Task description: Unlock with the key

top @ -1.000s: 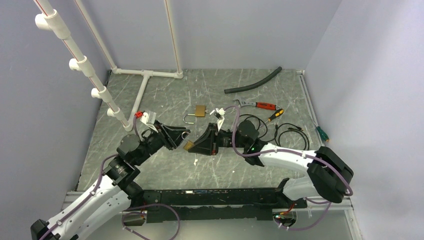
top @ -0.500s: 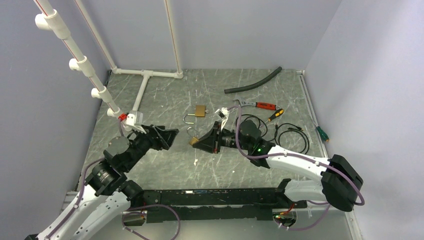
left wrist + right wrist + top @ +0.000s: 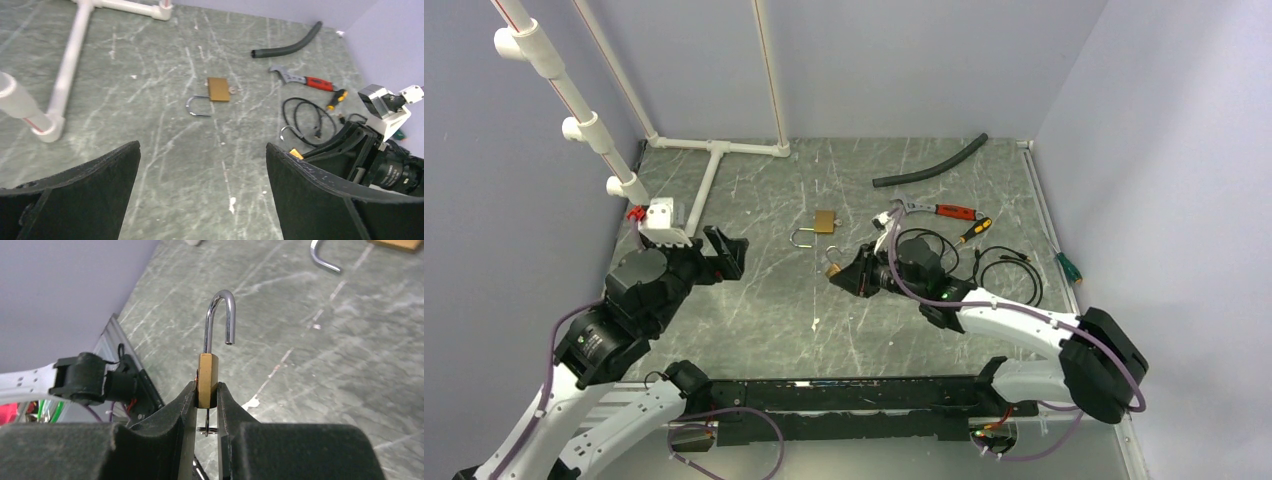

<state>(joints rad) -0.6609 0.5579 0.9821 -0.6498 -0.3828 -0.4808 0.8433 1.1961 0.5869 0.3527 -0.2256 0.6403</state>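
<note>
The top camera hangs high behind the near edge of the table (image 3: pixel 774 320) and looks down and forward, far enough off to take it all in. The loose padlock (image 3: pixel 823 222) lies near the middle of its frame. The left wrist camera sits left of that padlock and nearer, at middling range. It tilts down and faces far-right, with its own fingers (image 3: pixel 80 195) filling the bottom corners. The right wrist camera sits right of the loose padlock and nearer, low, facing left along its fingers and very close to the held padlock (image 3: pixel 207 380). The loose padlock is cut off at its top right corner. All three views share the loose padlock and the table round it.
</note>
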